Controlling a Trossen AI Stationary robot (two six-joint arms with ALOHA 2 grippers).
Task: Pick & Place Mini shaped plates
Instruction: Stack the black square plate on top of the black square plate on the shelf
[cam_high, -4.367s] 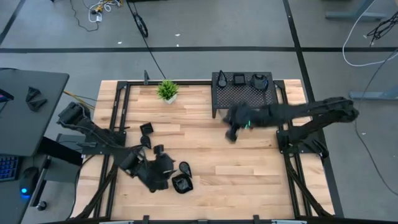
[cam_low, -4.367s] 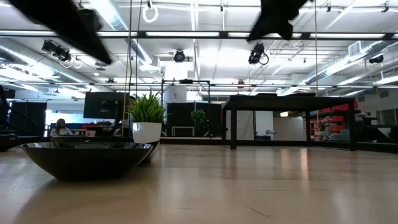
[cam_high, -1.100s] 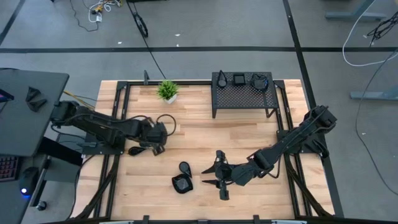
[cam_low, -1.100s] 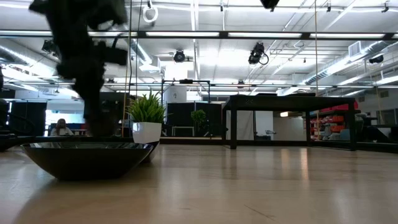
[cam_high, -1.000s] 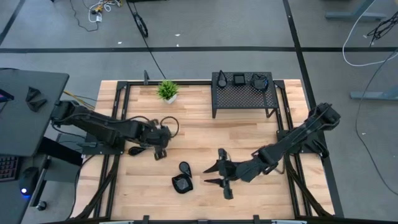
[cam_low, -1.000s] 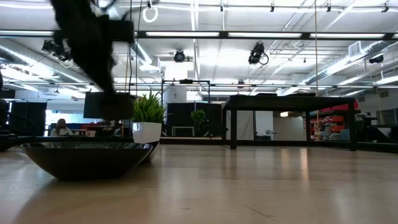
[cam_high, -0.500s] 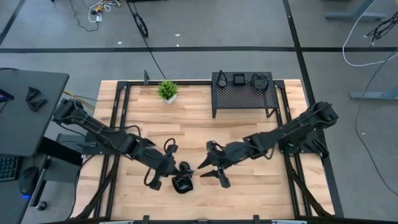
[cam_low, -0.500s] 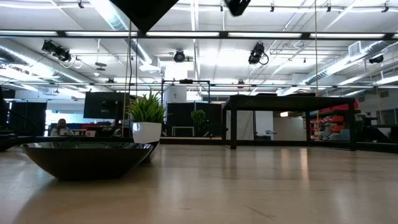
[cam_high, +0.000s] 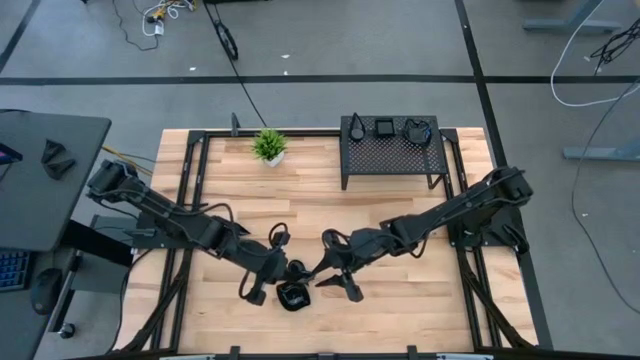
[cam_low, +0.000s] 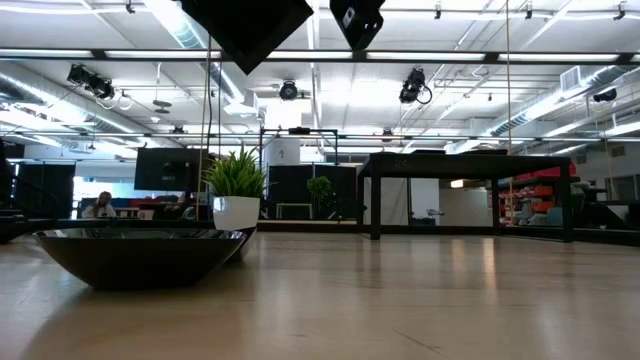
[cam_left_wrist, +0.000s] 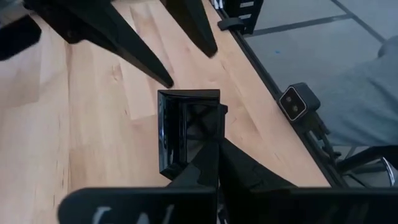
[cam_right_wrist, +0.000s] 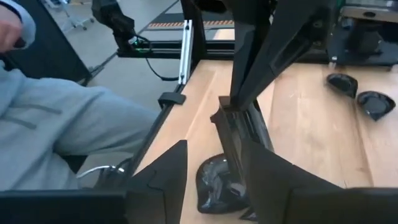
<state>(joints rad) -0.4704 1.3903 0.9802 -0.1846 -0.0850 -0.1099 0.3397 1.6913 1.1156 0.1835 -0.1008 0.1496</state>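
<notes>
My left gripper (cam_left_wrist: 214, 155) is shut on a small glossy black square plate (cam_left_wrist: 186, 130) above the near middle of the table. My right gripper (cam_right_wrist: 214, 168) hovers open just to its right, and its fingers (cam_left_wrist: 134, 46) point at that plate without touching it. Below them a rounded black plate (cam_right_wrist: 214, 180) and a square black dish (cam_high: 292, 297) lie flat on the wood. Two more plates (cam_right_wrist: 357, 93) lie toward the table's left. Three plates (cam_high: 385, 128) sit on top of the black perforated rack (cam_high: 392, 155). My left gripper pinches the square plate by its rim (cam_left_wrist: 208, 149) between its two fingers. The plate stands on edge beyond the fingertips, lifted clear of the table.
A small green potted plant (cam_high: 268, 146) stands at the far edge, left of the rack. A camera (cam_left_wrist: 298, 102) is mounted at the table's near edge. A person in grey clothing (cam_right_wrist: 68, 118) sits just off that edge. Bare wood lies to the near right.
My left gripper has swung from the table's left middle toward the near centre with the square plate, rising and rolling so the plate now stands on edge. My right gripper has moved toward the table's left, closing in on the left gripper, and its fingers stay apart.
</notes>
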